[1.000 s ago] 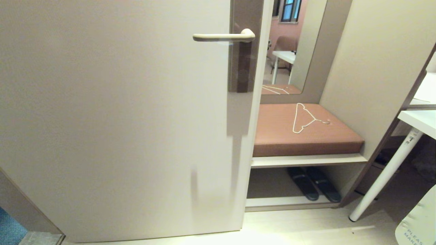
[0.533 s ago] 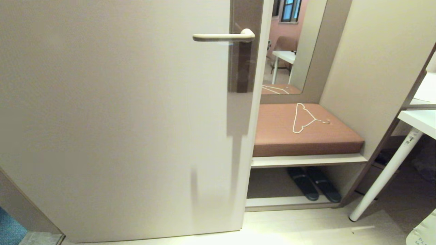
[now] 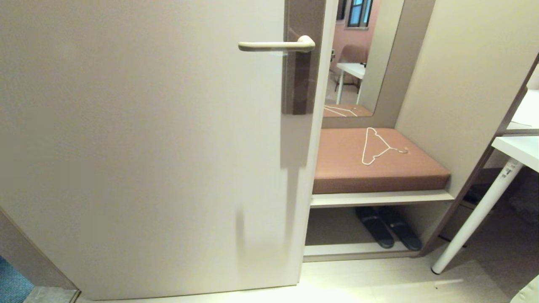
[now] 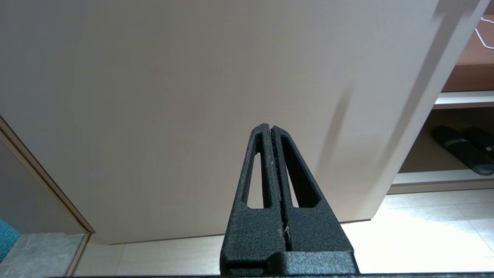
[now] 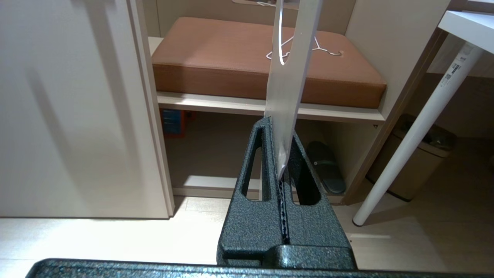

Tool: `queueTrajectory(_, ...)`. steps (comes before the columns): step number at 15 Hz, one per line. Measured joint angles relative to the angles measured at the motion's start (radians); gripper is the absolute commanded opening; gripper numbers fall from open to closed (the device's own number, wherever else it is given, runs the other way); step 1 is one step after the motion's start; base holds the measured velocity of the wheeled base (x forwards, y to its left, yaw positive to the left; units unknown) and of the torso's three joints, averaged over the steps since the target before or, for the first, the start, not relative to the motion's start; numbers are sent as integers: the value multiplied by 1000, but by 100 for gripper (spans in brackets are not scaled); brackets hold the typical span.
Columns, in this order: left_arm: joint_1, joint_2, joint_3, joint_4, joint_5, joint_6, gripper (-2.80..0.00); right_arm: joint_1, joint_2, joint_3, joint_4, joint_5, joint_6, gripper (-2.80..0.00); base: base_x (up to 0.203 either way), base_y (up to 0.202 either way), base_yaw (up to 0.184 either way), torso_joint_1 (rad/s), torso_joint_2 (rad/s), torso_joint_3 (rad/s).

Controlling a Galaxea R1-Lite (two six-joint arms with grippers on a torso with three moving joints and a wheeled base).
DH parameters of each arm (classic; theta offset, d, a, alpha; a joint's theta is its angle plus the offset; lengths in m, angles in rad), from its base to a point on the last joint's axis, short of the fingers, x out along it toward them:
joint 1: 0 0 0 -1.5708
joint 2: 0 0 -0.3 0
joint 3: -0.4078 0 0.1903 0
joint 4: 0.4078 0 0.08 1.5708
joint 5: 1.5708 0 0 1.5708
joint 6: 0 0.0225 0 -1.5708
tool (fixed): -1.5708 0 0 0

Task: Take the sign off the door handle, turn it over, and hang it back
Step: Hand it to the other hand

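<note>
left gripper (image 4: 271,129): jaws pressed together on nothing, low in front of the door (image 3: 139,147), idle.
door count: one, filling the left and middle of the head view.
handle (image 3: 276,45): one, level, bare, nothing hanging on it.
handle risk: the bar is slim and its free end points left, so the hole must come on from that end; a tilted approach probably knocks the card against the bar instead of threading it.
bench (image 3: 379,164): one brown cushion right of the door.
wire hanger (image 3: 377,147): one, flat on the bench, with its reflection in the mirror (image 3: 358,54) behind; a thin white loop that could be mistaken for the card's hole.
slippers (image 3: 387,227): two, on the floor under the bench.
right gripper (image 5: 279,127): jaws clamped on the sign's lower end, with the card standing edge-on above them.
sign (image 5: 291,61): one, off the handle, held low at the right, only a sliver showing at the head view's bottom right corner (image 3: 531,294).
sign face: cannot tell which side faces where.
grip risk: the pinch sits on a small end of a thin card, so a quick turn may let it swing, bend or slip out.
flip risk: hung back without a half turn, the same face shows.
table leg (image 3: 476,214): one white leg, near the right arm; a wide swing could clip it.
</note>
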Motion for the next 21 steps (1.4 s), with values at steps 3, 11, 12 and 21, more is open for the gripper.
queueTrajectory(3,0,0,0,0,0,0,-280,0,-1,0,1,0,1,-280,0,0,0,0,0,0)
queueTrajectory(11,0,0,0,0,0,0,-280,0,-3,0,4,-6,60,-280,0,0,0,0,0,0)
queueTrajectory(12,0,0,0,0,0,0,-280,0,-3,0,4,-6,60,-280,0,0,0,0,0,0)
queueTrajectory(21,0,0,0,0,0,2,-280,0,-3,0,4,-6,60,-280,0,0,0,0,0,0)
